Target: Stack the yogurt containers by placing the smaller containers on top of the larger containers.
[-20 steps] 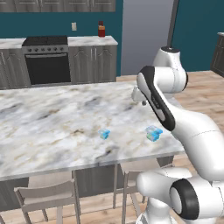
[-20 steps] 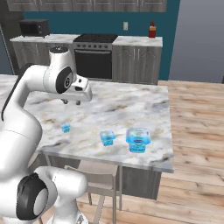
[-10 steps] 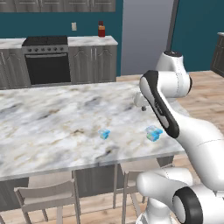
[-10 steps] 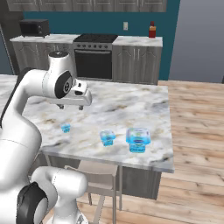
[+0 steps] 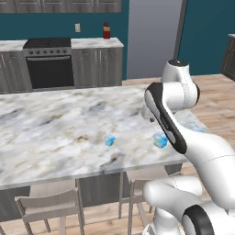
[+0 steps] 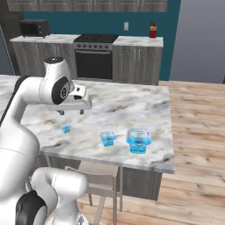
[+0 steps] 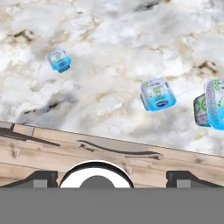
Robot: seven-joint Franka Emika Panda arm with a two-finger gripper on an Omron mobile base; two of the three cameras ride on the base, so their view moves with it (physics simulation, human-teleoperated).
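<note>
On the counter, near its front edge, the smaller container sits left of the larger container, with an even larger tub just right of that (all apart), and the hand above the smaller container.

You can read no text: the dark marks on the three yogurt containers are too blurred to make out.

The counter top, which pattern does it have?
The counter top is pale marble with grey and brown veins, clearest in the hand view.
</note>
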